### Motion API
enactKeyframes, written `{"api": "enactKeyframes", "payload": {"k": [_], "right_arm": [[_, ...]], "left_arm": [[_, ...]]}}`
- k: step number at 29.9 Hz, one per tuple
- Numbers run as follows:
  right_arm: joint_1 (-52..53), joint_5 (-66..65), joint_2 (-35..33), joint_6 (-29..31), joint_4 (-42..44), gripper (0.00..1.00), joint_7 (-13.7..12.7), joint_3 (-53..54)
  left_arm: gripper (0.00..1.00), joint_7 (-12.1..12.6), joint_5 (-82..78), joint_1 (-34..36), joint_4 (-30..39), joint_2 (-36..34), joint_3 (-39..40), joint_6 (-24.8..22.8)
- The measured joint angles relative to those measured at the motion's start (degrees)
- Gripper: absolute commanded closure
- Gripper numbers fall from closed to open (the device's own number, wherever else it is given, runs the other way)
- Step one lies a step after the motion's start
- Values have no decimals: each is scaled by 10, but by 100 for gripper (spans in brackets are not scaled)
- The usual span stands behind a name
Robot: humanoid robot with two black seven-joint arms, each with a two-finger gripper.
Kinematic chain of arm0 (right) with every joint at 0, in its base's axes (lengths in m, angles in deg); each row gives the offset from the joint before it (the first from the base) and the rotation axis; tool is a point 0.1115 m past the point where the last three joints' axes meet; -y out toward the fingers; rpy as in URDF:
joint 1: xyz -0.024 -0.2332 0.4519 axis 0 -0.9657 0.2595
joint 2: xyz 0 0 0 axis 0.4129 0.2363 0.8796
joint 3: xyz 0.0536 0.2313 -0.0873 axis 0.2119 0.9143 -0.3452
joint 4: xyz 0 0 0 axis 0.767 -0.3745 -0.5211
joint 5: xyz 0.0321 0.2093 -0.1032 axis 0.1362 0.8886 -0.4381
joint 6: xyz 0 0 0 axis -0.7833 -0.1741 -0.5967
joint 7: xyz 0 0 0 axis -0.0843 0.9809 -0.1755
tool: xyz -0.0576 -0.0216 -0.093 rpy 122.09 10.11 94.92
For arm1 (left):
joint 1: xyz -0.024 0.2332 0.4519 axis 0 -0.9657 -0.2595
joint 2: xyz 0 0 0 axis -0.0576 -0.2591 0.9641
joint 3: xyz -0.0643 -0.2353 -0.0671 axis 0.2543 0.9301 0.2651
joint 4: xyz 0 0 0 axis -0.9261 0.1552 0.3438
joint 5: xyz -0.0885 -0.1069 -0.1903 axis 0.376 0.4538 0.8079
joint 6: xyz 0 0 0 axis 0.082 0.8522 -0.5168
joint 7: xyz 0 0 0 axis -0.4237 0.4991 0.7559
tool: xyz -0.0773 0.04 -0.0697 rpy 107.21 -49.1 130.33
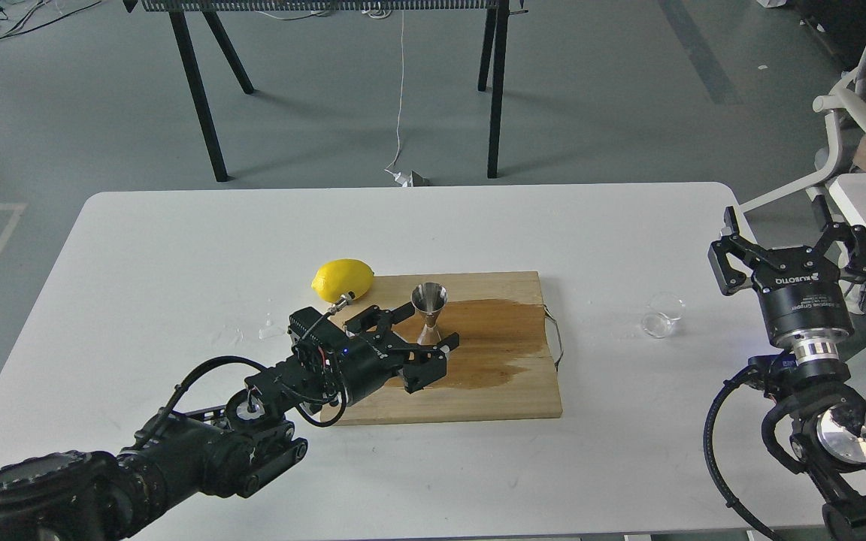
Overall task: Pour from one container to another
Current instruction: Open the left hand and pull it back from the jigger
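The steel jigger (429, 309) stands upright on the wooden cutting board (478, 391), within a wet stain. My left gripper (429, 324) is open, its two fingers spread on either side of the jigger's lower cone without gripping it. The tiny clear cup (662, 314) sits on the white table (177, 248) to the right of the board. My right gripper (790, 229) is open and empty, raised at the table's right edge, just right of the clear cup.
A yellow lemon (342, 279) lies off the board's far-left corner, just behind my left wrist. Small water drops (267, 329) lie on the table left of the board. A metal handle (555, 338) sticks out from the board's right side.
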Motion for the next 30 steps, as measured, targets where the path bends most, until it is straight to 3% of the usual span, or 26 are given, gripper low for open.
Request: {"api": "enactKeyframes", "payload": {"k": [24,30], "right_arm": [[-2,0,1,0,-1,1,0,0],[-4,0,1,0,-1,1,0,2]], "left_arm": [[1,0,11,-13,12,-54,4,0],[1,0,11,-27,63,-105,5,0]]}}
